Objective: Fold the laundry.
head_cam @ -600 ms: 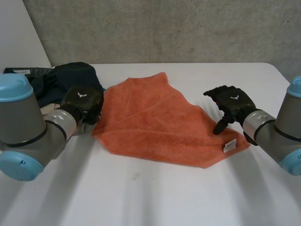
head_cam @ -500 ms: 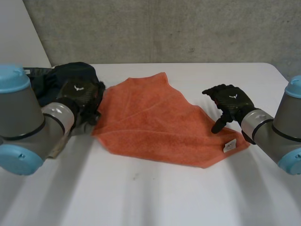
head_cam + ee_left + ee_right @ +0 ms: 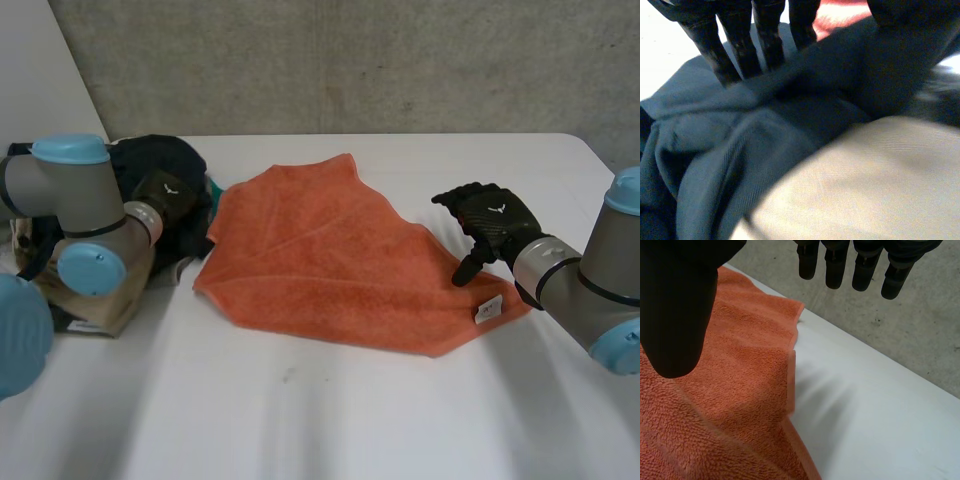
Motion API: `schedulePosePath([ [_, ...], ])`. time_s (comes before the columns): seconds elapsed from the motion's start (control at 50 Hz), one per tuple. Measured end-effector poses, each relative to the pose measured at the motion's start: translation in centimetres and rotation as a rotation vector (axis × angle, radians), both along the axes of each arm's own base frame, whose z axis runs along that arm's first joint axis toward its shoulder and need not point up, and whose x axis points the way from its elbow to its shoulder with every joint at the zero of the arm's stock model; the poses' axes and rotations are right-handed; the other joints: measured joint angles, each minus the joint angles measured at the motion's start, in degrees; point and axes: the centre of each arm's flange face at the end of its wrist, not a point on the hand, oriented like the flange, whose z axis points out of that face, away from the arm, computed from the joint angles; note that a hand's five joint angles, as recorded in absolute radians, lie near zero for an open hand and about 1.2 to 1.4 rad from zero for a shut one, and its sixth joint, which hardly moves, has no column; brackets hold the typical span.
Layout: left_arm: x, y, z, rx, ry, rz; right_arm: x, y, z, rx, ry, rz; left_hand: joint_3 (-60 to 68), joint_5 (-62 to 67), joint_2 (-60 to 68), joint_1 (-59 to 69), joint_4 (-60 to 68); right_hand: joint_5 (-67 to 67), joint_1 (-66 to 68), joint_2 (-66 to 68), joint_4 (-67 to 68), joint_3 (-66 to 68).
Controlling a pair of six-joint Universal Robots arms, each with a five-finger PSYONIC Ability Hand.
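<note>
Orange towel (image 3: 330, 265) lies rumpled mid-table (image 3: 330, 420), unfolded. Right hand (image 3: 487, 222) hovers over its right corner, fingers loose, nothing held. Left hand (image 3: 165, 197) is off the towel, fingers straight on dark garment (image 3: 150, 155). We reckon pre-grasp; next needs corner pinches. Vs 0.5 s ago: left arm swung back, right hand approx. same.

White worktop (image 3: 330, 420), plain and smooth, under soft even light. Behind its far edge stands a grey concrete wall (image 3: 420, 60), speckled, with a faint vertical line near the middle. A white panel (image 3: 40, 80) stands at the far left.
</note>
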Motion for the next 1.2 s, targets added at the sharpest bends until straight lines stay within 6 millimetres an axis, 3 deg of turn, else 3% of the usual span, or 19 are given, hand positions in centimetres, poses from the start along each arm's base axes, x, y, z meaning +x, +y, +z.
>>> schedulePosePath([
  [0.02, 0.3, -0.7, -0.1, -0.023, -0.011, 0.027, 0.0, 0.1, 0.0, 0.001, 0.001, 0.001, 15.2, 17.3, 15.9, 15.5, 17.1, 0.0, 0.0, 0.0, 0.0, 0.0],
  [0.06, 1.3, -2.0, 0.0, -0.073, -0.032, 0.096, 0.0, 0.1, -0.1, 0.002, 0.002, 0.002, 21.0, 22.1, 21.8, 21.3, 22.9, 0.0, 0.0, 0.0, 0.0, 0.0],
  [0.08, 1.3, -2.0, 0.0, -0.073, -0.032, 0.096, 0.0, 0.1, -0.1, 0.002, 0.002, 0.002, 21.0, 22.1, 21.8, 21.3, 22.9, 0.0, 0.0, 0.0, 0.0, 0.0],
  [0.16, 4.9, -5.4, 0.3, -0.213, -0.106, 0.304, 0.0, 0.4, -0.2, 0.006, 0.005, 0.003, 23.6, 22.2, 23.9, 21.5, 24.9, 0.0, 0.0, 0.0, 0.0, 0.0],
  [0.22, 7.0, -6.8, 0.2, -0.261, -0.167, 0.372, 0.0, 0.5, -0.2, 0.006, 0.005, 0.003, 24.5, 22.2, 24.2, 21.5, 24.9, 0.0, 0.0, 0.0, 0.0, 0.0],
  [0.3, 9.0, -7.8, 0.3, -0.286, -0.226, 0.412, -0.1, 0.5, -0.1, 0.004, 0.005, 0.003, 25.3, 22.2, 24.5, 21.5, 25.4, 0.0, 0.0, 0.0, 0.0, 0.0],
  [0.38, 9.2, -7.6, 1.1, -0.288, -0.198, 0.406, -0.1, 0.5, 0.0, -0.003, 0.004, 0.002, 24.4, 21.4, 22.7, 20.8, 23.6, 0.0, 0.0, 0.0, 0.0, 0.0],
  [0.42, 8.4, -6.8, 2.2, -0.281, -0.131, 0.382, -0.1, 0.5, 0.2, -0.01, 0.003, 0.003, 2.5, 0.2, -0.2, -0.5, 0.3, 0.0, 0.0, 0.0, 0.0, 0.0],
  [0.48, 7.2, -5.6, 3.2, -0.263, -0.055, 0.344, -0.1, 0.5, 0.4, -0.017, 0.001, 0.004, -16.4, -19.1, -20.1, -19.1, -19.4, 0.0, 0.0, 0.0, 0.0, 0.0],
  [0.5, 6.8, -5.2, 3.5, -0.257, -0.035, 0.332, -0.1, 0.5, 0.5, -0.019, 0.0, 0.005, -16.4, -19.1, -20.1, -19.1, -19.4, 0.0, 0.0, 0.0, 0.0, 0.0],
  [0.54, 5.7, -4.0, 4.1, -0.234, 0.015, 0.297, -0.1, 0.5, 0.7, -0.025, -0.001, 0.006, -27.0, -29.8, -30.4, -30.8, -29.6, 0.0, 0.0, 0.0, 0.0, 0.0],
  [0.6, 4.5, -2.4, 4.7, -0.202, 0.047, 0.255, 0.0, 0.5, 0.9, -0.033, -0.003, 0.008, -28.1, -30.2, -31.6, -31.8, -30.8, 0.0, 0.0, 0.0, 0.0, 0.0],
  [0.72, 1.8, 3.1, 5.5, -0.065, 0.061, 0.113, 0.1, 0.6, 1.6, -0.052, -0.005, 0.008, -25.1, -27.2, -28.2, -27.8, -27.0, 0.0, 0.0, 0.0, 0.0, 0.0],
  [0.74, 1.6, 3.5, 5.5, -0.053, 0.06, 0.101, 0.1, 0.6, 1.7, -0.053, -0.005, 0.008, -25.1, -27.2, -28.2, -27.8, -27.0, 0.0, 0.0, 0.0, 0.0, 0.0],
  [0.8, 0.5, 7.3, 5.2, 0.054, 0.058, -0.016, 0.1, 0.6, 1.7, -0.053, -0.005, 0.01, -18.6, -20.9, -22.2, -21.3, -20.5, 0.0, 0.0, 0.0, 0.0, 0.0],
  [0.88, -0.2, 10.0, 4.4, 0.14, 0.059, -0.115, 0.1, 0.7, 1.6, -0.047, -0.003, 0.015, -13.5, -15.9, -17.2, -16.4, -15.6, 0.0, 0.0, 0.0, 0.0, 0.0],
  [1.0, -0.8, 11.4, 2.3, 0.215, 0.058, -0.206, 0.6, 1.3, 1.2, -0.025, 0.004, 0.032, -13.1, -15.1, -16.6, -16.1, -14.8, 0.0, 0.0, 0.0, 0.0, 0.0],
  [1.14, -1.6, 11.2, 0.6, 0.226, 0.055, -0.241, 0.8, 2.1, 0.7, 0.009, 0.017, 0.041, -12.4, -14.5, -15.8, -15.4, -14.2, 0.0, 0.0, 0.0, 0.0, 0.0],
  [1.2, -2.2, 11.0, 0.2, 0.213, 0.056, -0.254, 0.8, 2.3, 0.3, 0.021, 0.026, 0.043, -6.2, -8.7, -9.9, -8.4, -8.2, 0.0, 0.0, 0.0, 0.0, 0.0],
])
